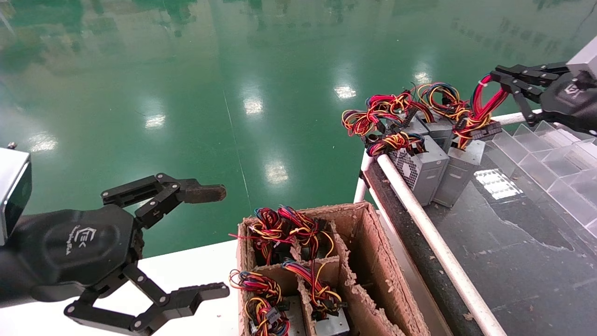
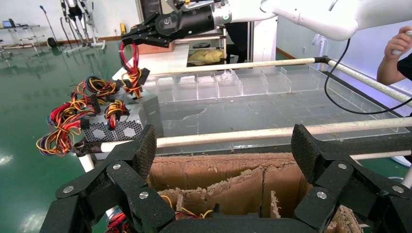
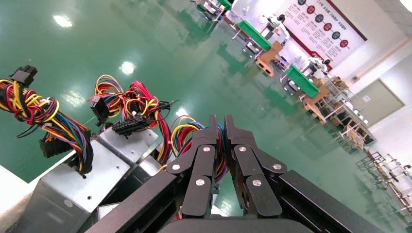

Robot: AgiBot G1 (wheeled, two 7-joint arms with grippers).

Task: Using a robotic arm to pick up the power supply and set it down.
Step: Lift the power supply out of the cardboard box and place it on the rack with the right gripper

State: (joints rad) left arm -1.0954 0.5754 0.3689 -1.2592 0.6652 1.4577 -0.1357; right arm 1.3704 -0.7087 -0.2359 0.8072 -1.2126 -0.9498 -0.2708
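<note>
Already standing among the other grey units (image 1: 422, 170) at the far left corner of the dark conveyor table (image 1: 508, 261), power supply (image 1: 461, 170) resting on that surface with its tall red-and-blue wire loop (image 1: 482, 100) rising above it. Pinching that loop near its white tie, right gripper (image 1: 495, 79), fingers closed almost flush around the strands. Hanging wide open and empty left of the cardboard box (image 1: 373, 261) beside the table, left gripper (image 1: 212, 240), parked. Risking, on any lift from here, wires slipping through the fingertips, or the box swinging and snagging neighbouring bundles, toppling units off the table's edge rail (image 1: 419, 219).
</note>
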